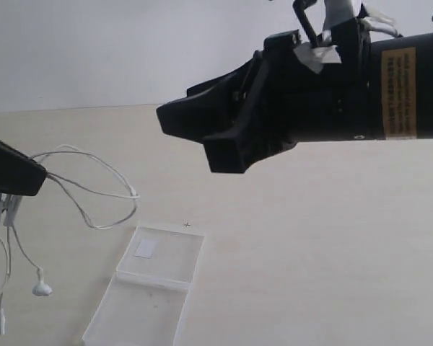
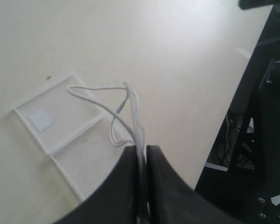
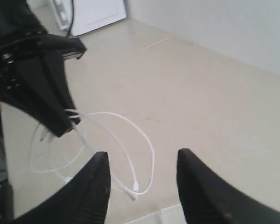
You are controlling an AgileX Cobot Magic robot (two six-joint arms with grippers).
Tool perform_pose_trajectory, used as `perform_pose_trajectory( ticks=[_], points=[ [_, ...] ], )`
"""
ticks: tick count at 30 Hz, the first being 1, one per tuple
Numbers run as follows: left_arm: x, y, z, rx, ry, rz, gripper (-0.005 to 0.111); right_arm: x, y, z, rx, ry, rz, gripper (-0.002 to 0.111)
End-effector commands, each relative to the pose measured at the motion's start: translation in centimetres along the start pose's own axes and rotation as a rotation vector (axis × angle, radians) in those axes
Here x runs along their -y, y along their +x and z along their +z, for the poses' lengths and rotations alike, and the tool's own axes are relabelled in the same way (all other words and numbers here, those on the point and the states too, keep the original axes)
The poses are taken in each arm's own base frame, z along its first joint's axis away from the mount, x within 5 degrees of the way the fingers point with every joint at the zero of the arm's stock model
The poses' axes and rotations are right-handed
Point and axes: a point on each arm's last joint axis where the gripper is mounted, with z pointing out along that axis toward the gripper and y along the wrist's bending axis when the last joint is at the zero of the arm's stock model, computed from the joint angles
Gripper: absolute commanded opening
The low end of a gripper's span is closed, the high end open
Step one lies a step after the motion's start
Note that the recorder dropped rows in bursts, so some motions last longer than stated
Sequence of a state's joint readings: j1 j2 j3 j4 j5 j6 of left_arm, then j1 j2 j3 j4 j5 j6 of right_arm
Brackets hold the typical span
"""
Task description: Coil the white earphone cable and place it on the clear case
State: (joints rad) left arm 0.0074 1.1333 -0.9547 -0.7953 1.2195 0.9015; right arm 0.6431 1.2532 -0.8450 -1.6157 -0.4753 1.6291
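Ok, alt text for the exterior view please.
The left pincer, shut on the white earphone cable, holds it up at the left edge, loops trailing right and two earbuds dangling below. The clear case lies open on the pale table beneath, with no cable on it. The right pincer hovers open and empty above.

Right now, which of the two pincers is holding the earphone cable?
The left pincer: its jaws are shut on the white cable, which hangs from it in loops. The right pincer is open, holding nothing.
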Motion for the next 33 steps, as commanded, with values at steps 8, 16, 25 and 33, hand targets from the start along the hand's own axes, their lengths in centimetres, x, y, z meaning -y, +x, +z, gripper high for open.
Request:
perform_pose_trajectory(
  ticks=[8,16,25,33],
  points=[
    [1.8,-1.4,3.9,-0.024,0.131,0.071,0.000,1.0,-2.1,-3.3,0.135,0.266,0.078,0.035],
    [1.2,-1.7,5.0,-0.015,0.151,0.028,0.000,0.2,-3.2,-5.3,0.194,0.283,0.023,0.026],
    [0.5,-2.0,6.1,0.056,0.156,-0.075,0.000,-0.1,-3.4,-5.8,0.214,0.277,0.036,0.026],
    [-0.4,-0.5,7.6,0.112,0.116,-0.225,0.000,-0.2,-3.4,-5.8,0.214,0.273,0.042,0.026]
  ],
)
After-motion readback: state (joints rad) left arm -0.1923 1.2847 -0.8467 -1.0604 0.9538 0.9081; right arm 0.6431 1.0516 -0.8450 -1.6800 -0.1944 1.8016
